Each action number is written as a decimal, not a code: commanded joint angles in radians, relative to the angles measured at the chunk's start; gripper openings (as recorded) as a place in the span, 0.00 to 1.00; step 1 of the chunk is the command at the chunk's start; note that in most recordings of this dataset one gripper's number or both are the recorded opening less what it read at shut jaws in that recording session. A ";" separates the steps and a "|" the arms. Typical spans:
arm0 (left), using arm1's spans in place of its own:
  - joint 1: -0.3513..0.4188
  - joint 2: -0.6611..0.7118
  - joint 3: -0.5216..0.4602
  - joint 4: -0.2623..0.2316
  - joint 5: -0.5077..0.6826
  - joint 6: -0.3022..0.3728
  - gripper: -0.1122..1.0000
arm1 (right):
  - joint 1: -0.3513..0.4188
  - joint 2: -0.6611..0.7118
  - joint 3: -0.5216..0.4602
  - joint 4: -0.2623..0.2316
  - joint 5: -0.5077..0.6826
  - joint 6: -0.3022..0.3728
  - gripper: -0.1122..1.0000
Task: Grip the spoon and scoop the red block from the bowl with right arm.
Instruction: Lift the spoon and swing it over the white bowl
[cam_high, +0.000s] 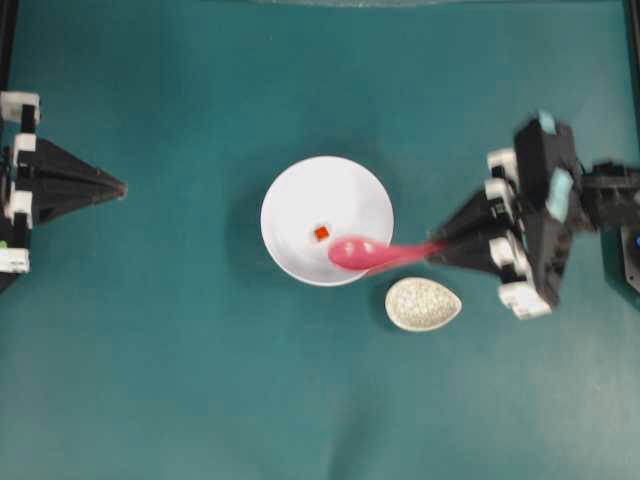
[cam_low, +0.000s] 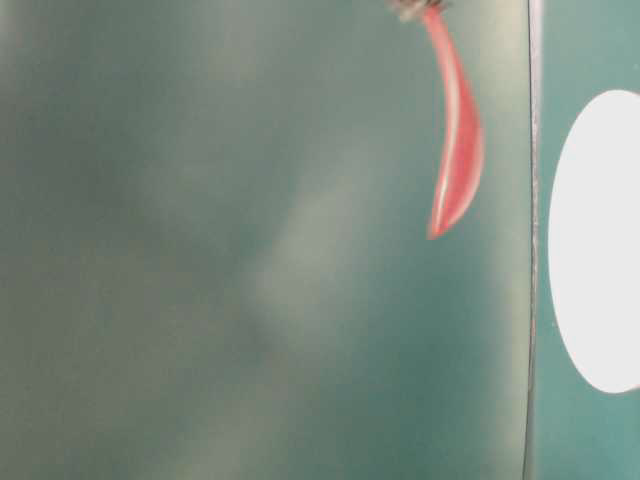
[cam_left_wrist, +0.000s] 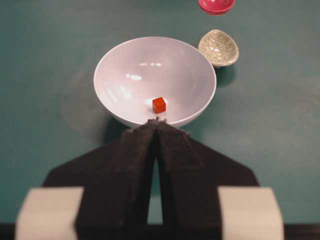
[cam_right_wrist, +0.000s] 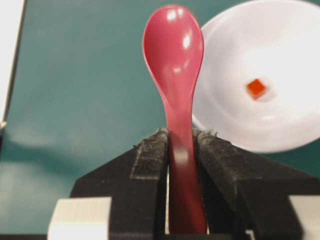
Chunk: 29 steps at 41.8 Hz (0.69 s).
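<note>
My right gripper (cam_high: 438, 249) (cam_right_wrist: 181, 136) is shut on the handle of the pink-red spoon (cam_high: 372, 254) (cam_right_wrist: 175, 75). Seen from overhead, the spoon's scoop hangs over the near right part of the white bowl (cam_high: 300, 190) (cam_right_wrist: 295, 120) (cam_left_wrist: 125, 70). The red block (cam_high: 321, 233) (cam_left_wrist: 159, 104) (cam_right_wrist: 256, 88) lies on the bowl's floor, just left of the scoop and apart from it. At the far left my left gripper (cam_high: 120, 186) (cam_left_wrist: 156, 121) points toward the bowl, shut and holding nothing. The table-level view shows the spoon (cam_low: 456, 140) hanging in the air.
A speckled cream egg-shaped dish (cam_high: 423, 303) (cam_left_wrist: 218, 47) sits on the teal table just right of the bowl, below the spoon handle. The black base of the right arm (cam_high: 620, 230) stands at the right edge.
</note>
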 joint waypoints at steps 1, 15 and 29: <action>0.003 -0.005 -0.031 0.000 -0.005 -0.002 0.10 | -0.074 0.015 -0.092 -0.003 0.115 -0.002 0.32; 0.003 -0.032 -0.035 0.000 -0.005 -0.002 0.10 | -0.198 0.184 -0.270 -0.040 0.407 0.077 0.32; 0.003 -0.034 -0.035 0.000 -0.005 -0.002 0.10 | -0.212 0.371 -0.497 -0.333 0.721 0.413 0.32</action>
